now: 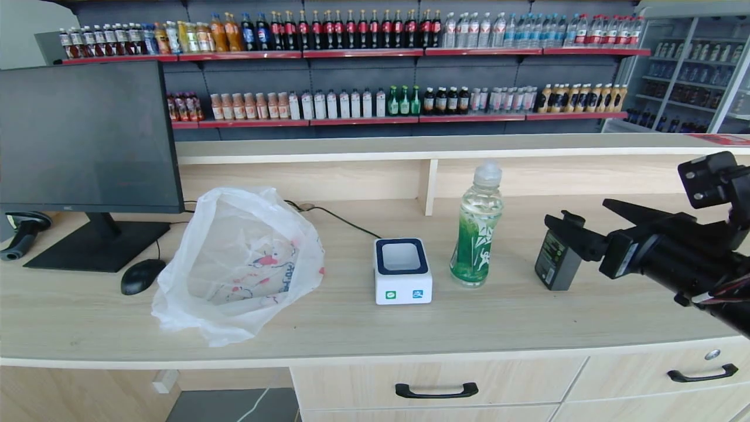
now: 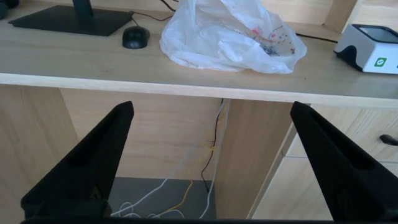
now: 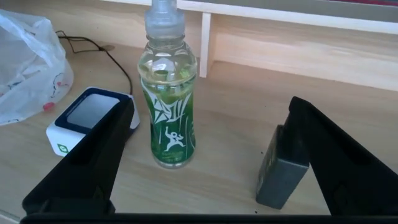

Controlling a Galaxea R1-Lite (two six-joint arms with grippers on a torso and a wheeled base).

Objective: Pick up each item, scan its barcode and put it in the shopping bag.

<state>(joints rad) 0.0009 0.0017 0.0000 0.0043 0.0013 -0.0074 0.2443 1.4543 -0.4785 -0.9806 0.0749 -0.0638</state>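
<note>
Monitor standing at the left of the counter, mouse lying beside its base, drink shelves lining the back wall, drawers sitting below, cooler standing far right.

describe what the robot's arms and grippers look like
Both are matte black. The left gripper and right gripper each have two long, flat, wedge-shaped fingers tapering to the tips. The right arm is black and blocky, with a boxy mount showing silver screws, a pale label near the wrist, and thin red and white wires.
</note>
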